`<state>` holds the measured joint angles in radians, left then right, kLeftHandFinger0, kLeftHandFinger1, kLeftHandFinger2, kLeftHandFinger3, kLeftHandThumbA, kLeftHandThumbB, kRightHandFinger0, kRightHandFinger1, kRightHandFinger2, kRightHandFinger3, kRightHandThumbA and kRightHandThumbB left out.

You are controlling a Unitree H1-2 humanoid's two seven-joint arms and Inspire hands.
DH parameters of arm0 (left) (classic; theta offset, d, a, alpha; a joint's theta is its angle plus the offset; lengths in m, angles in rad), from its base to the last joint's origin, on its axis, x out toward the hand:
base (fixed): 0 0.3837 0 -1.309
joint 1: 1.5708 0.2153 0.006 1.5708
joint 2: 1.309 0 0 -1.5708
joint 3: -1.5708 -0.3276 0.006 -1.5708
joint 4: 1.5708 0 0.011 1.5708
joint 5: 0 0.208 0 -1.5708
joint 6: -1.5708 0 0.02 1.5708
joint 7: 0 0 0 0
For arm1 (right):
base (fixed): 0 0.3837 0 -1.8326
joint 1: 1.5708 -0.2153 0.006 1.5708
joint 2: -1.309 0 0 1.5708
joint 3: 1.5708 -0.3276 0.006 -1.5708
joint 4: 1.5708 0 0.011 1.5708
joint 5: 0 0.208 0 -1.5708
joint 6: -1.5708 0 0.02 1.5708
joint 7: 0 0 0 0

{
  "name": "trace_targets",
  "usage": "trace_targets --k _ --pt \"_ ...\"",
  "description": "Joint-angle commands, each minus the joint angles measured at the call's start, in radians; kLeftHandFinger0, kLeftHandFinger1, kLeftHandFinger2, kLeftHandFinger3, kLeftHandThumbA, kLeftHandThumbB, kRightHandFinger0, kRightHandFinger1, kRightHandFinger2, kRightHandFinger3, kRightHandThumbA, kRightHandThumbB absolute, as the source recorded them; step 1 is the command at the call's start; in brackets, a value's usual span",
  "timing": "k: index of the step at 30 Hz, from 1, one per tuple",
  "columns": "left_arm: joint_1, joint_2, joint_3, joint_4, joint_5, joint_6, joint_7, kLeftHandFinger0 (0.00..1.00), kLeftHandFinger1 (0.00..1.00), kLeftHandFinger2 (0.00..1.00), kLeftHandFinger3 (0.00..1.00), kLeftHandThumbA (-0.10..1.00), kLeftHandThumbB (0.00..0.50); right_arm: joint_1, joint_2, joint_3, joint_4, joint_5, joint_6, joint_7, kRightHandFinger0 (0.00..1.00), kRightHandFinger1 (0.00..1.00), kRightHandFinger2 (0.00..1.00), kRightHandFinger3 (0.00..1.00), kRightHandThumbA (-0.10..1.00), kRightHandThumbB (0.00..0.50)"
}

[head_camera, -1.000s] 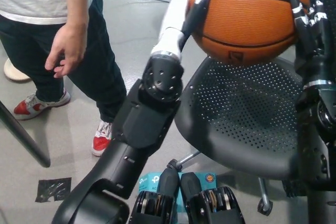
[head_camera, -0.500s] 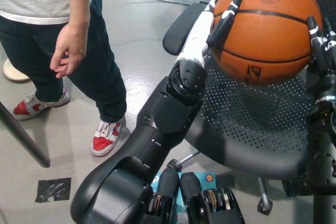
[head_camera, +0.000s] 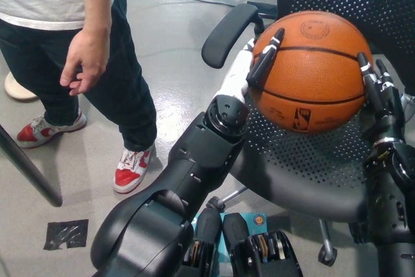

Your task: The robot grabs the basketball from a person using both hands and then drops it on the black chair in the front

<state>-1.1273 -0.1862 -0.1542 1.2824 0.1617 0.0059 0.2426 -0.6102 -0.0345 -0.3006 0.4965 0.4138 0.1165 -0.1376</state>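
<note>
Orange basketball point(head_camera: 311, 69) held over the black chair point(head_camera: 305, 167).
The white left hand point(head_camera: 249, 69) and black right hand point(head_camera: 379, 102) press its two sides, fingers stretched flat against it. A person point(head_camera: 84, 56) stands nearby.

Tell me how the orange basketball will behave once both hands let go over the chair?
The round orange basketball will probably roll, maybe bounce. The black perforated chair seat looks slightly dished, so it may settle there.
</note>
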Motion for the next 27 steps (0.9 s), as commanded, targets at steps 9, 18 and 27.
trace_targets --k 9,18,27 --pt "-0.072 -0.07 -0.019 0.0 -0.017 -0.1 -0.121 1.0 1.0 1.0 1.0 1.0 0.297 -0.114 -0.017 0.081 -0.021 -0.158 -0.09 -0.051 1.0 1.0 1.0 1.0 1.0 0.236" --pt "-0.07 -0.018 -0.014 -0.01 -0.014 -0.095 -0.12 1.0 1.0 1.0 1.0 1.0 0.265 -0.148 -0.144 0.029 -0.003 -0.154 -0.152 -0.043 1.0 1.0 1.0 1.0 1.0 0.243" --pt "-0.083 0.037 -0.015 -0.014 -0.006 -0.11 -0.125 1.0 1.0 1.0 1.0 1.0 0.279 -0.161 -0.229 -0.051 -0.107 -0.11 -0.162 -0.027 1.0 1.0 1.0 1.0 1.0 0.321"
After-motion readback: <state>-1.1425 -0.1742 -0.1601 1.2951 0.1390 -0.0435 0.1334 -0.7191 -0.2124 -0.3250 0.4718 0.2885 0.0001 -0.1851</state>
